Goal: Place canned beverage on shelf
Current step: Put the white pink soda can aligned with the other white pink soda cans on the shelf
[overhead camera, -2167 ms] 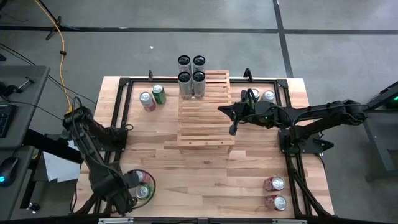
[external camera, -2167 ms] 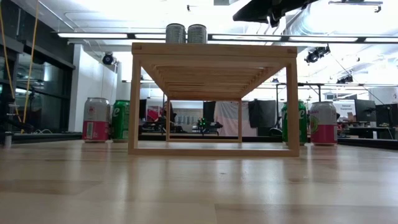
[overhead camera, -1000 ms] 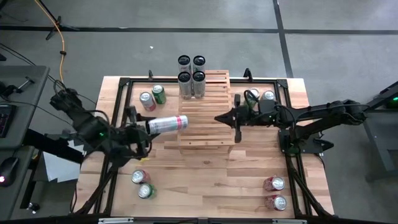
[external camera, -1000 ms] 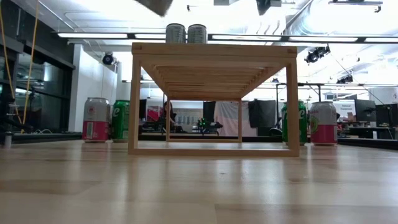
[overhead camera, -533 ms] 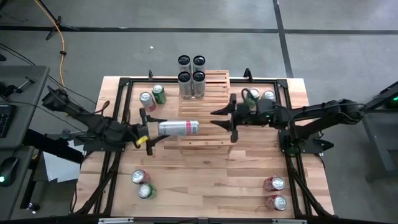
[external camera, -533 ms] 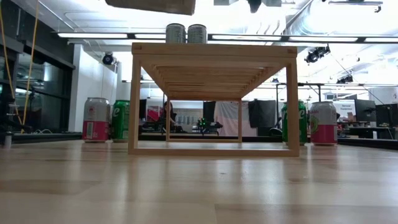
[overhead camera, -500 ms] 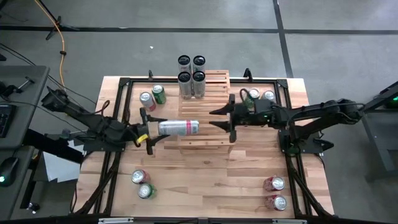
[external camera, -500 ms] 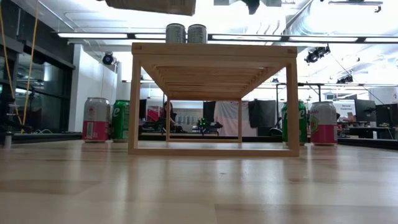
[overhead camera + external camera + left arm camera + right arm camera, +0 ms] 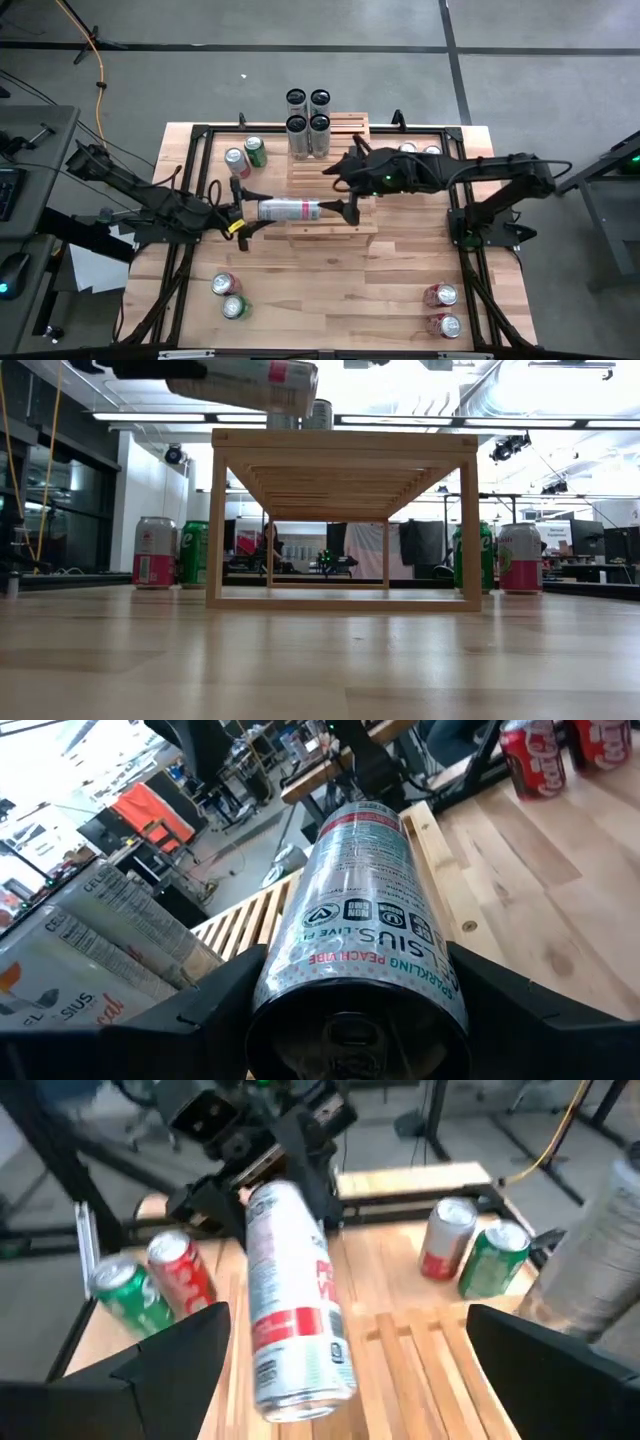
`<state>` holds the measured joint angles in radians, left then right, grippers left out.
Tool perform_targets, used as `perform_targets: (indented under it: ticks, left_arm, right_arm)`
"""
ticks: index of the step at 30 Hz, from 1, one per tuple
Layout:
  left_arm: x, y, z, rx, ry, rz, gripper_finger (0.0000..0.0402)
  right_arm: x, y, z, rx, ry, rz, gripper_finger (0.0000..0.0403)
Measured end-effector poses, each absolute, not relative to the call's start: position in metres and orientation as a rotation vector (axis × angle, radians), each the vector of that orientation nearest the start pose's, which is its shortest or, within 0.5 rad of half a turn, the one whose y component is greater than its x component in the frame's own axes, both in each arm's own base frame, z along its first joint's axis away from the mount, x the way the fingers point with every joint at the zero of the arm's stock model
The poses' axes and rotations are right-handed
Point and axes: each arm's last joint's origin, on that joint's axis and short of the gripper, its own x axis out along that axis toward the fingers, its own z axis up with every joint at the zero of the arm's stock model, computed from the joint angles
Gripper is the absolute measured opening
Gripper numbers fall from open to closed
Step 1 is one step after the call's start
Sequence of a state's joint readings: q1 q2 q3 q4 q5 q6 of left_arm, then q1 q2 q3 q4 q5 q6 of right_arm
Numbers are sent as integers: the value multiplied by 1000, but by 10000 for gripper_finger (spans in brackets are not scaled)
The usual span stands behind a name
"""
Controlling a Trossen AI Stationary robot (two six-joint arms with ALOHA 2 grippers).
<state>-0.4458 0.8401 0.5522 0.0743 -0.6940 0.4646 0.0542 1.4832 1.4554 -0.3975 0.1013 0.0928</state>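
Slim silver can [image 9: 288, 209] lying sideways above pale slatted-wood shelf [image 9: 330, 180], left hand [image 9: 243, 211] clamped on its top.
Right hand [image 9: 342, 190] fingers apart at can's far end; four tall cans [image 9: 308, 124] on shelf, plank bench [image 9: 330, 290].

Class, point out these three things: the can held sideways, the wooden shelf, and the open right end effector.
held can [image 9: 288, 209], high view, middle of its silver side.
shelf [image 9: 345, 135], high view, bare slats of the far step.
right end effector [image 9: 338, 189], high view, midway between its fingertips.

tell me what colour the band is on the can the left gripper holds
Red, on a silver can; the right wrist view shows it best, held in the left gripper.
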Motion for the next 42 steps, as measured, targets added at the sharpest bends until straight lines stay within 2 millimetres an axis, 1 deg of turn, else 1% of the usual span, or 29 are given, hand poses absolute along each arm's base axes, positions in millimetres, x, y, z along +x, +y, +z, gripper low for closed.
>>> perform_targets:
  ticks: [4,7,10,12,16,19,24,27,31,35,37,42]
  left_arm:
    - [179,-64,267,580,238,264,250]
    - [183,-63,276,511,186,383,250]
    - [184,-63,294,319,79,474,250]
    - [182,-61,302,187,20,495,250]
    - [175,-59,309,-31,-66,441,250]
    - [171,-58,314,-138,-107,384,250]
    - [171,-59,310,-171,-86,369,250]
    - [171,-58,310,-173,-86,380,250]
    - [171,-57,310,-172,-86,416,250]
    - [171,-57,310,-170,-84,422,250]
    - [172,-57,309,-167,-81,424,250]
    - [173,-57,308,-162,-76,439,250]
  right_arm:
    - [339,27,391,35,528,-40,392]
    - [342,40,397,-22,592,-73,392]
    - [346,55,400,-133,656,-153,392]
    - [348,65,400,-218,687,-223,392]
    - [353,84,398,-415,707,-395,392]
    - [359,99,391,-582,708,-507,392]
    - [372,116,377,-826,693,-735,391]
    - [382,123,366,-964,721,-817,391]
    - [399,129,350,-1057,756,-818,391]
    - [416,129,337,-1172,812,-868,391]
    - [423,127,334,-1219,842,-881,391]
    - [435,122,331,-1257,875,-910,391]
